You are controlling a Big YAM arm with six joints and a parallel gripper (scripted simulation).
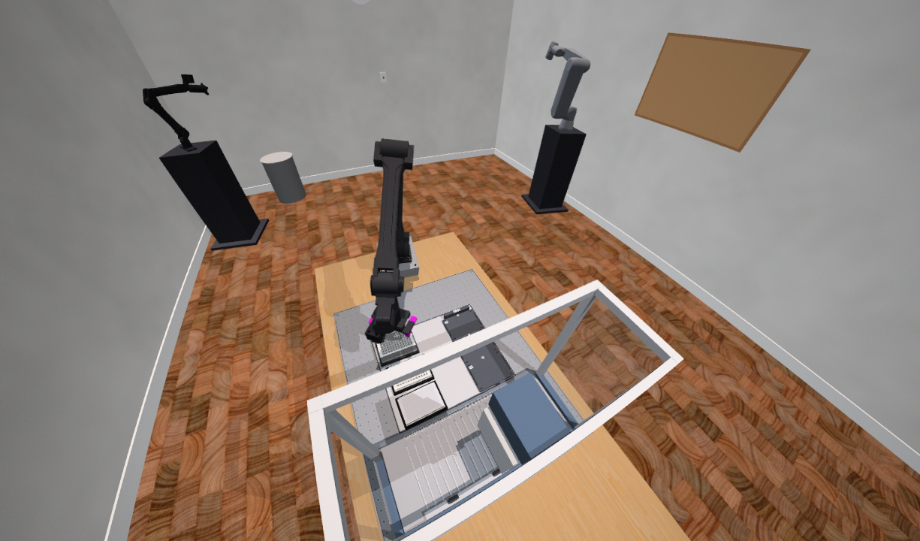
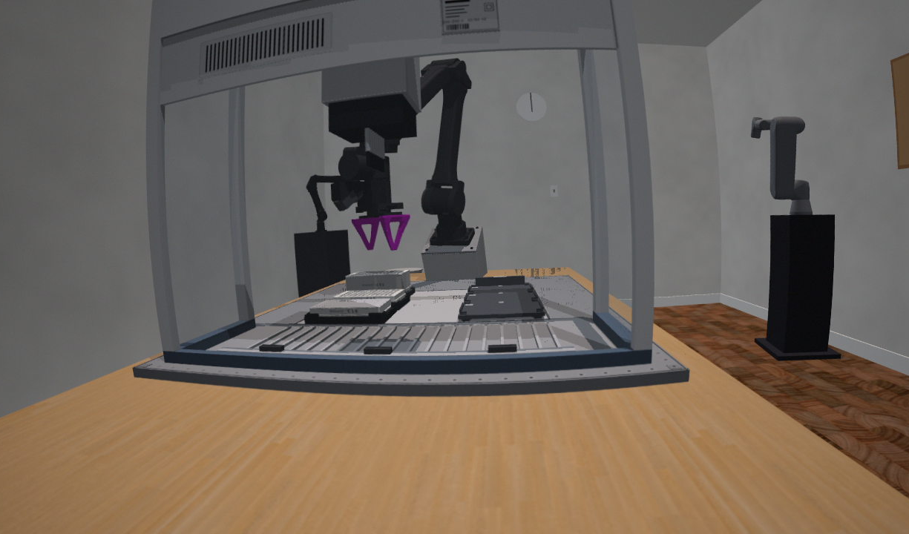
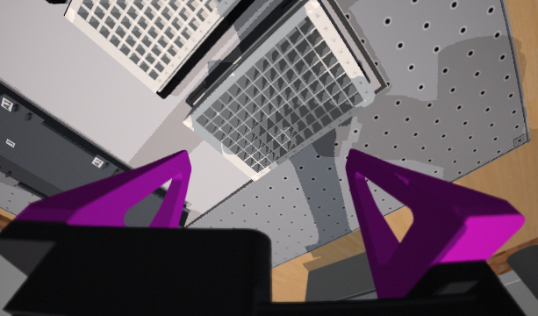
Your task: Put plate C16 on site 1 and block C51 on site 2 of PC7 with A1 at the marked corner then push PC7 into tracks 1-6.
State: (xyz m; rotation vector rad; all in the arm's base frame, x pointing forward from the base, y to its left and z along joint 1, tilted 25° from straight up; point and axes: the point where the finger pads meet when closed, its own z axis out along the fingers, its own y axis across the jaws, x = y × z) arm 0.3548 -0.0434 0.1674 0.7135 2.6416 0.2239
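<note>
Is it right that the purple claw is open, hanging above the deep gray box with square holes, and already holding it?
Not quite. The purple claw is open and hangs above the deep gray box, but it holds nothing. The exterior view shows a gap between its fingertips and the box, and the wrist view shows only air between the fingers.
</note>
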